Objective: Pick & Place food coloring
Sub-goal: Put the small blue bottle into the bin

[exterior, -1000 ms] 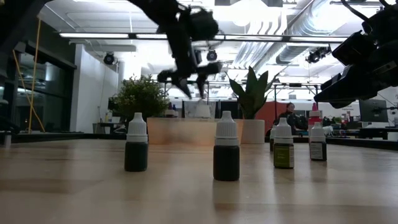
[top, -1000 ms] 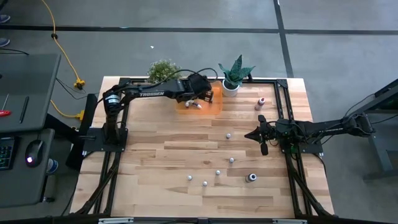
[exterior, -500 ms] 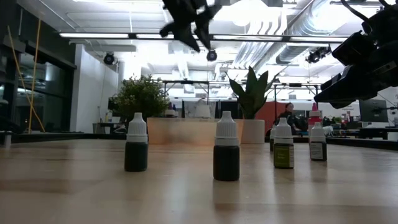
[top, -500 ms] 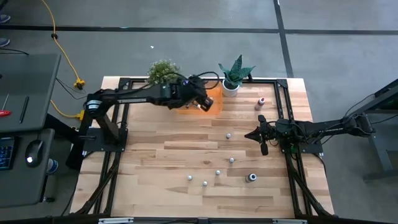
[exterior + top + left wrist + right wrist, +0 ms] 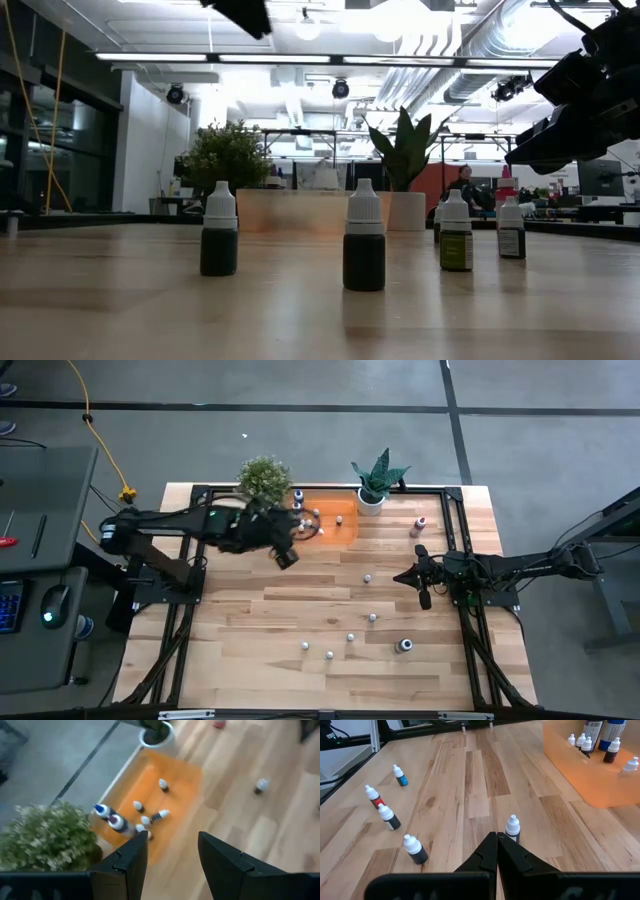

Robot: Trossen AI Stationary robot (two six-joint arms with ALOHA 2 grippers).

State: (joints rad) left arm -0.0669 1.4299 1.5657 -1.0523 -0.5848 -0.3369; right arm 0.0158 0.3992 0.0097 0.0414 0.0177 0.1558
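From above, a wooden table (image 5: 300, 590) holds an orange tray (image 5: 335, 520) at its far edge, between a bushy plant (image 5: 264, 478) and a spiky plant (image 5: 378, 480). Several small food coloring bottles (image 5: 137, 806) already stand or lie in the tray. More bottles (image 5: 349, 637) are scattered loose over the near half of the table, one (image 5: 367, 577) sits near the middle, and a pink one (image 5: 420, 525) stands at the right edge.

The left gripper (image 5: 284, 553) hangs just beside the tray's near left corner, its fingers (image 5: 131, 857) spread apart with nothing between them. The right gripper (image 5: 424, 598) rests at the table's right side, fingers pressed together and empty.

The step in hand appears to be reaching for another loose bottle. To do it well, the left gripper would best come straight down over an upright bottle, centre the cap between the fingers, and close on the body rather than the tapered cap, so it does not tip or slip.

From table height only four bottles (image 5: 364, 250) show clearly, and the left arm is nearly cut off at the top. Bottle colours are hard to tell from above, and the exact count in the tray is unclear.
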